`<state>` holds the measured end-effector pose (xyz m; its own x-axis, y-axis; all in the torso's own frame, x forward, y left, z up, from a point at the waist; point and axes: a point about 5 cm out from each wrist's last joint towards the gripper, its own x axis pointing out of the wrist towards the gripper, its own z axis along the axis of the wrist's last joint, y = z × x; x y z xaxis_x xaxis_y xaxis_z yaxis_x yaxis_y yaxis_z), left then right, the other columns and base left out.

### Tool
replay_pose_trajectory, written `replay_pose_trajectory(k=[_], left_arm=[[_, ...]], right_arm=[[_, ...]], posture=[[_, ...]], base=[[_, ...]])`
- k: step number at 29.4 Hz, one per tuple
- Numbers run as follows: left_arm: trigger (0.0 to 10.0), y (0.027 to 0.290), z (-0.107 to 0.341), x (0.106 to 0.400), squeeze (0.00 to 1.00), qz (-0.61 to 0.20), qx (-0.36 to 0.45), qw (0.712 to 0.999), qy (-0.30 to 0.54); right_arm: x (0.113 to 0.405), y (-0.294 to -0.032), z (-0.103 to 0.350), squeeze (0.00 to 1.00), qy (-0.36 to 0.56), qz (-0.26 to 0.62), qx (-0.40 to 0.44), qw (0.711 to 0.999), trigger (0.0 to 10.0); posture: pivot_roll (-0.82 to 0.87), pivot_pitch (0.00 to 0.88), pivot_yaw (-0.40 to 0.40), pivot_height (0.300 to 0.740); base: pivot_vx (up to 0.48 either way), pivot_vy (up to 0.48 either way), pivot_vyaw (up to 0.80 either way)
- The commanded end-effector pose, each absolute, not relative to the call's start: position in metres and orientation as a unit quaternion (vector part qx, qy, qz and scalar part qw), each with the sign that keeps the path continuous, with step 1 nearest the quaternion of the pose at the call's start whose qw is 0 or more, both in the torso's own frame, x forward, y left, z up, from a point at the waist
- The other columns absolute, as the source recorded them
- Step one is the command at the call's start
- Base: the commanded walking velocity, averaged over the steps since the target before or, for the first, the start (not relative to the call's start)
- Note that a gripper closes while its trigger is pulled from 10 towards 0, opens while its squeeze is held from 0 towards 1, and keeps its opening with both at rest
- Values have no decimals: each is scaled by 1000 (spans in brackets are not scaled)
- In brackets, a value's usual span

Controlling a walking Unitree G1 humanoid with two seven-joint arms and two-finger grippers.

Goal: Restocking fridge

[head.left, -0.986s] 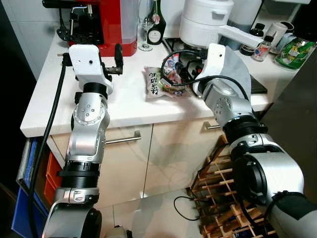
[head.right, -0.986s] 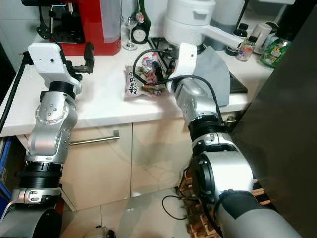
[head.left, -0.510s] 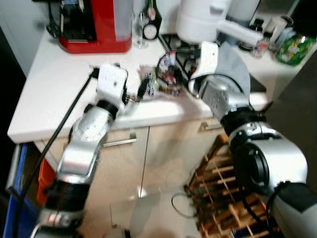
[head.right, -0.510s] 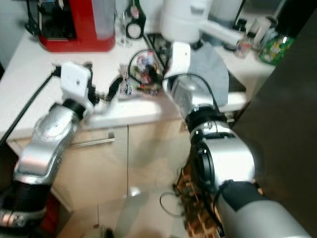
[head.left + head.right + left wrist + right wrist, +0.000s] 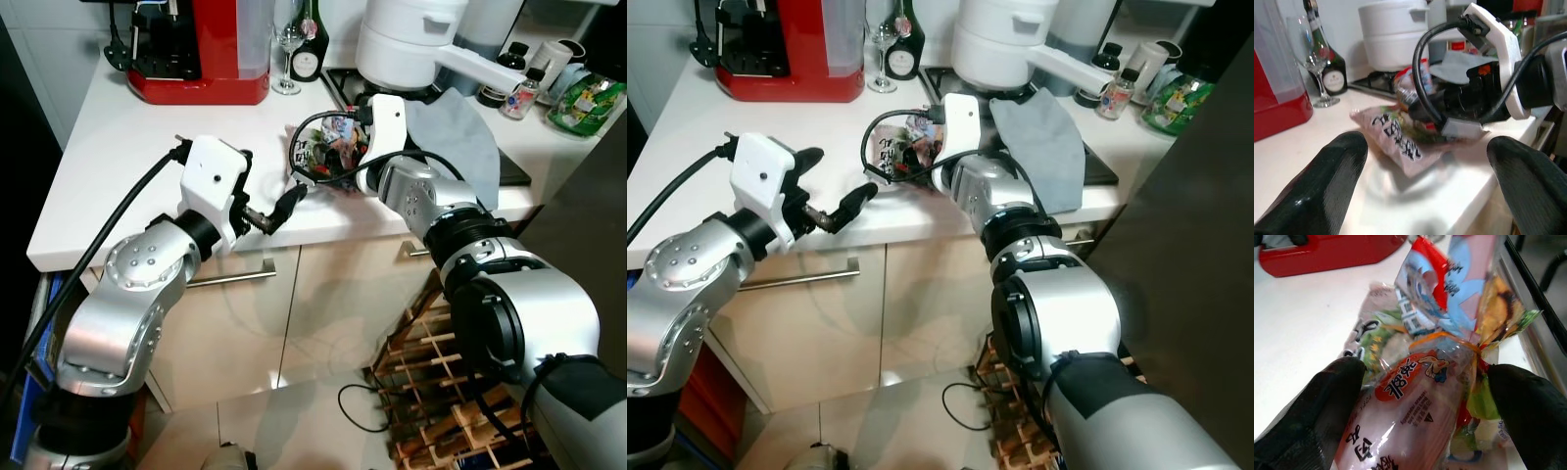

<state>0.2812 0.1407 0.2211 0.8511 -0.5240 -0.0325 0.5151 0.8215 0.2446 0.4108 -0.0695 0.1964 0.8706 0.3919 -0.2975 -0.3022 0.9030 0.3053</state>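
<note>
We note printed characters on the food packets [image 5: 1415,396] lying on the white counter [image 5: 127,157]. On the pink packet, an orange oval label carries white-outlined black East Asian characters; black characters of the same kind run along the packet's lower edge. We cannot make out individual characters with confidence. The label on the dark bottle [image 5: 307,65] is too small to read.

Two food packets [image 5: 1400,396], one wine glass [image 5: 287,44], one wine bottle [image 5: 309,44].

Red coffee machine [image 5: 201,51], wine glass [image 5: 287,44], dark bottle [image 5: 308,44], white cooker [image 5: 407,39] on white counter [image 5: 108,166].
</note>
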Motion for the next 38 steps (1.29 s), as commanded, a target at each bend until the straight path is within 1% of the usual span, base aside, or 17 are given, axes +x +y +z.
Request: replay_pose_trajectory(k=[1,6,7,8,9,19,22,28,29,30,31,35,38], left_arm=[[10000,140,222,276,0,-283,125,951,-9],[10000,141,224,276,0,-281,121,952,-3],[10000,141,223,276,0,-281,111,953,9],[10000,141,223,276,0,-281,111,953,9],[10000,141,221,276,0,-281,103,954,21],[10000,141,222,275,0,-270,73,959,32],[10000,136,215,273,0,-278,66,957,52],[10000,126,209,277,0,-294,61,952,61],[10000,124,209,277,0,-299,59,950,61],[10000,121,207,279,0,-304,59,949,62],[10000,121,207,279,0,-304,59,949,62],[10000,117,205,284,0,-303,58,949,62],[10000,115,205,288,0,-302,53,950,55]], right_arm=[[404,-69,176,0,231,164,166,944,10000],[400,-67,163,0,250,163,169,939,10000],[398,-66,158,0,259,160,175,937,1255],[398,-66,158,0,259,160,175,937,1255],[397,-66,156,0,262,160,174,936,0],[395,-71,147,0,268,154,177,934,0],[392,-75,139,0,275,145,179,933,0],[393,-84,137,0,266,128,192,936,0],[395,-86,139,0,255,122,201,938,0],[399,-90,147,0,229,118,194,947,0],[399,-90,147,0,229,118,194,947,0],[410,-94,176,0,149,133,152,968,0],[416,-101,197,0,84,125,97,984,0]], posture=[[197,17,-99,740],[206,14,-97,740],[209,12,-98,740],[209,12,-98,740],[210,10,-101,740],[213,22,-111,740],[185,36,-101,740],[164,37,-91,740],[158,31,-90,740],[149,23,-90,740],[149,23,-90,740],[136,0,-92,740],[126,0,-91,740]], base=[[0,0,0],[0,0,0],[0,0,0],[0,0,0],[0,0,0],[0,0,0],[0,0,0],[0,0,0],[0,0,0],[0,0,0],[0,0,0],[0,0,0],[0,0,0]])
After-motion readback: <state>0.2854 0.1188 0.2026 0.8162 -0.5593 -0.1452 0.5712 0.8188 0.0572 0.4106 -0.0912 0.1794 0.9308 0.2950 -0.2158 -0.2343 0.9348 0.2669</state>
